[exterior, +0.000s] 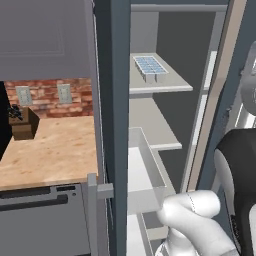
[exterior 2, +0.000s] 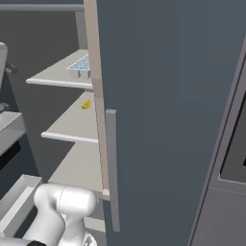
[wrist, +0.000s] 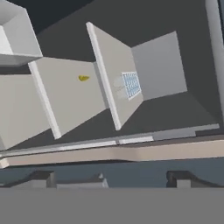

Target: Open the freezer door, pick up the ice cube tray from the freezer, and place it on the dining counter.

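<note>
The freezer [exterior: 165, 115] stands open, its pale shelves bare to view. The ice cube tray [exterior: 150, 68], pale blue with a grid of cells, lies on the upper shelf; it also shows in the right base view [exterior 2: 81, 66] and small in the hand view [wrist: 130, 84]. The freezer door [exterior: 119, 100] is swung out and seen edge-on, with a white bin [exterior: 145, 172] on its inner side and its grey bar handle [exterior: 92, 215] low down. My gripper [wrist: 111, 181] is open, well short of the shelves, with nothing between its fingertips [wrist: 43, 178]. The dining counter is out of view.
A small yellow item [exterior 2: 86, 104] lies on the middle shelf. The neighbouring slate door [exterior 2: 168, 120] with its grey handle [exterior 2: 111, 168] borders the freezer on the right. A wood counter [exterior: 50, 145] with brick backsplash lies left of the freezer door.
</note>
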Tool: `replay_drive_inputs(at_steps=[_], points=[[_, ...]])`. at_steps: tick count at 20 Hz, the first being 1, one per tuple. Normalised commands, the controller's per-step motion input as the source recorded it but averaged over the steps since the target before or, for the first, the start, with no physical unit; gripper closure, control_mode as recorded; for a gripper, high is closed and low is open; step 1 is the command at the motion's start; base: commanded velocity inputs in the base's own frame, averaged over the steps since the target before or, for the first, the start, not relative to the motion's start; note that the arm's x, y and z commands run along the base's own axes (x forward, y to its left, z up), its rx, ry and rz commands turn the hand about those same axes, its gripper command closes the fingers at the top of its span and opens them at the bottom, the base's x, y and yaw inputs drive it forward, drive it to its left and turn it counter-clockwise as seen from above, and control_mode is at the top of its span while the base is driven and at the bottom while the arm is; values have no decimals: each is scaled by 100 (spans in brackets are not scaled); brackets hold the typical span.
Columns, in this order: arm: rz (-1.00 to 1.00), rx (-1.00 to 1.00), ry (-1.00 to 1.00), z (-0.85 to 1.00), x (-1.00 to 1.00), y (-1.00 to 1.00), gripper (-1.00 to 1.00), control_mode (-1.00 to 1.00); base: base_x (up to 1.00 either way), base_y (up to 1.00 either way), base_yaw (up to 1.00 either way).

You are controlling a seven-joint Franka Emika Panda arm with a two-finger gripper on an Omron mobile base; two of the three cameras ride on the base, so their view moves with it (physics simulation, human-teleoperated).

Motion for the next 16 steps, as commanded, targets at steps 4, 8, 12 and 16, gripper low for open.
replay_drive_inputs(at_steps=[4,8,12,16], points=[[6,-21,11,3,28,8,-100,-100,0,0,0],[12,-11,19,0,48,4,-100,-100,0,0,0],[6,-2,10,0,61,0,-100,-100,0,0,0],[0,0,0,-1,63,2,-100,-100,0,0,0]])
